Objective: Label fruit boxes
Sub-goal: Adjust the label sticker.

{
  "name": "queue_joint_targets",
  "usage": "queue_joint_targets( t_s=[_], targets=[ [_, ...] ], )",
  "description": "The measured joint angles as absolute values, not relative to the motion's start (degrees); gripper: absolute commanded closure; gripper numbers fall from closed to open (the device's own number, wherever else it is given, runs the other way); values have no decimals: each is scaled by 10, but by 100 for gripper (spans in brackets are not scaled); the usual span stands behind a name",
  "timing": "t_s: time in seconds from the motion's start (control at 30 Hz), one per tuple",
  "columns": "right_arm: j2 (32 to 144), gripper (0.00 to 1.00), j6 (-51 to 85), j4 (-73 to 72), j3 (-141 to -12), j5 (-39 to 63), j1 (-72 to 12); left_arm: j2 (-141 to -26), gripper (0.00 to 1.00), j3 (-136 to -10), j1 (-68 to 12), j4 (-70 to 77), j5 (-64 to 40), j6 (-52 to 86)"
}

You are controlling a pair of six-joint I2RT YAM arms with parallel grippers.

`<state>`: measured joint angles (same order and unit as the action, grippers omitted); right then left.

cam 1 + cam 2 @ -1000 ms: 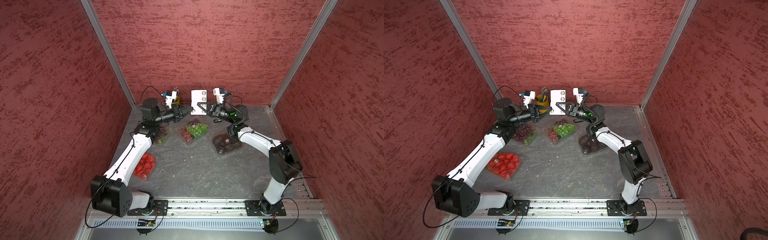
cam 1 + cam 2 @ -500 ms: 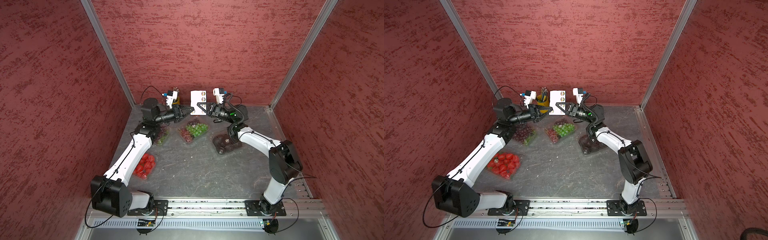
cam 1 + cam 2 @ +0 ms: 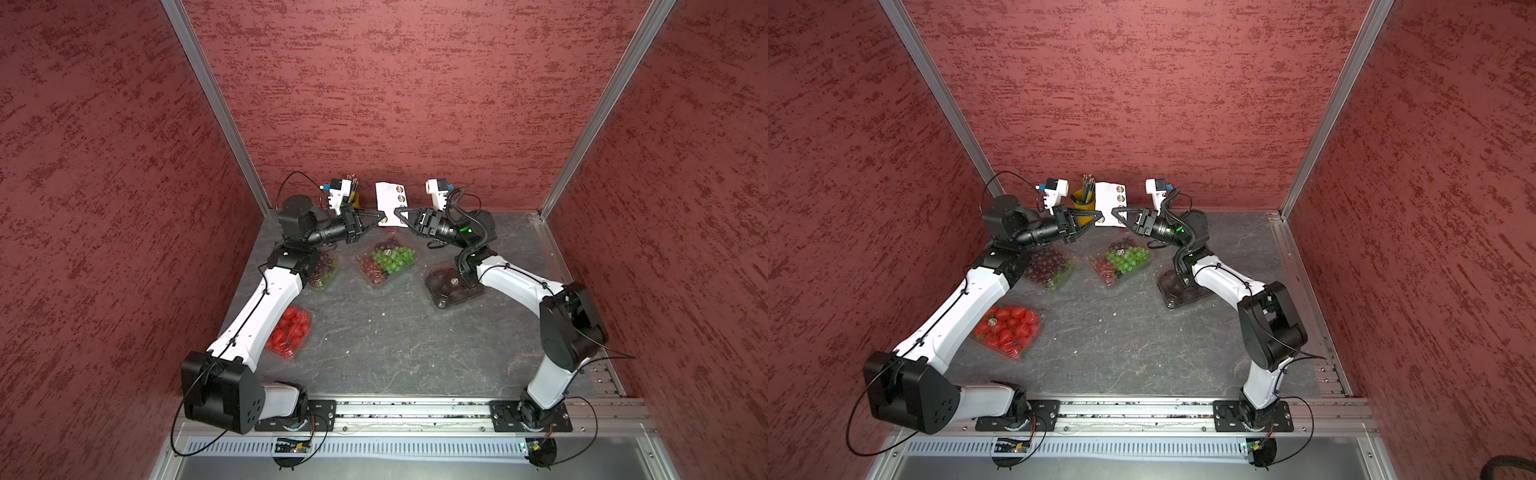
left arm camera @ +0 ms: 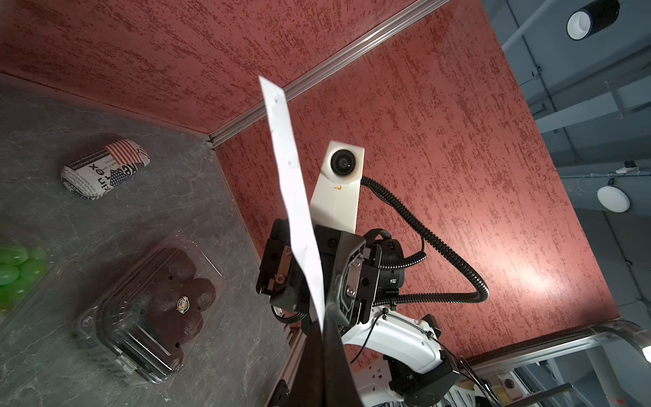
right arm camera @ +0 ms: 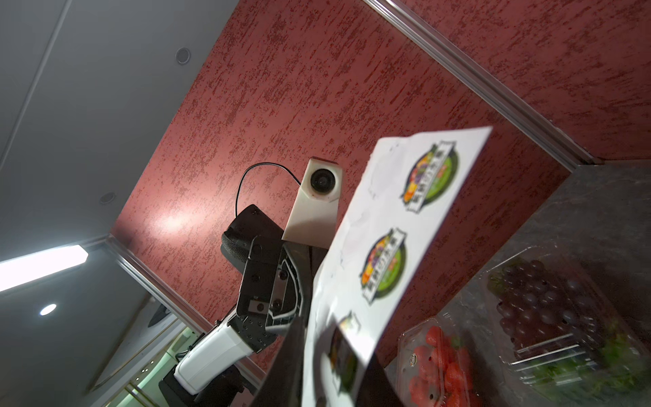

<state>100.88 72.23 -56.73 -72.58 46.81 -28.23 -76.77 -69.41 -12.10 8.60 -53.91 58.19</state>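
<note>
Left gripper (image 3: 380, 215): closed on sheet (image 3: 388, 195), held upright.
Right gripper (image 3: 397, 212): tip at sheet, grip unclear.
Table (image 3: 395, 340): mixed-grape box (image 3: 388, 259), dark-grape box (image 3: 1046, 264), strawberry box (image 3: 1007, 328), black-tray box (image 3: 451, 286), all apart.

Left arm (image 3: 266, 307) reaches long from its base toward the back. Its wrist is level and the left hand (image 3: 377, 217) points inward, jaws closed tight. Right arm (image 3: 519, 286) is folded at a raised elbow, the forearm running back and inward, and the right hand (image 3: 397, 212) points at the left one. The two hands sit tip to tip — nearly meeting, both held up high. Right jaws — slightly parted; closing or not, cannot tell.
</note>
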Motion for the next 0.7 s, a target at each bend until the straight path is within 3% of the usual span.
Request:
queue_joint_targets(
  t_s=[0.47,0.7],
  targets=[
    [1000,89,696,-540,-719,479,-293,-773,100,-694,-120,117,-540,602],
    [1000,100,696,-540,-720,485,-295,-787,100,-694,-123,124,-540,607]
  ],
)
